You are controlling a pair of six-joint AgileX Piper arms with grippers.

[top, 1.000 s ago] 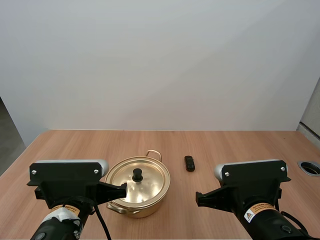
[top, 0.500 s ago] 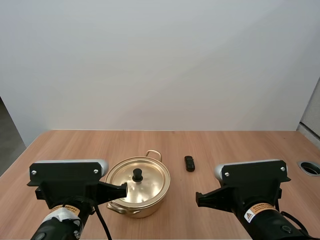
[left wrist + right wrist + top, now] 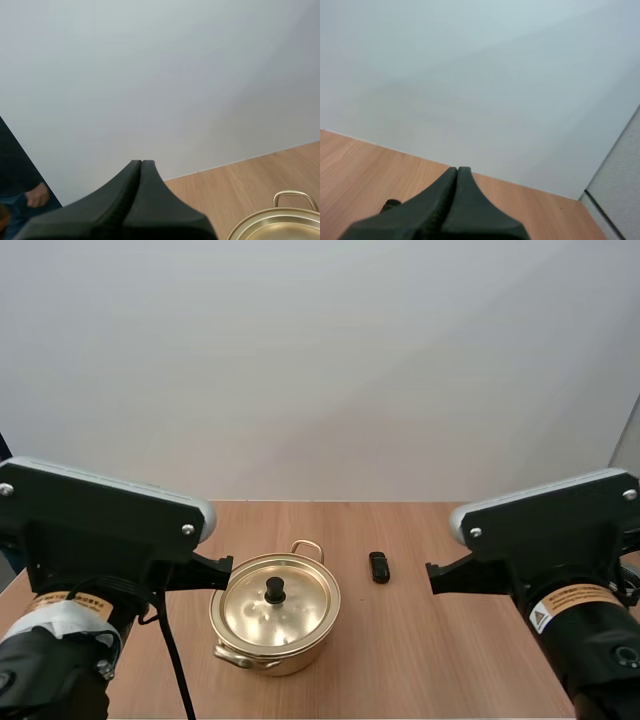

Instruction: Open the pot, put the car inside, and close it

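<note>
Pale wood counter (image 3: pixel 420 640) before a plain white wall. Left claw (image 3: pixel 141 163) clenched, fingers together as one dark wedge, nothing in it, raised just left of the pot (image 3: pixel 270 658). Pot is gold, near mid-counter, lid (image 3: pixel 305 605) on, black knob (image 3: pixel 274 589) at its centre. Small dark car (image 3: pixel 378 566) on the counter right of the pot, apart from it. Right claw (image 3: pixel 457 170) clenched on nothing, raised right of the car
</note>
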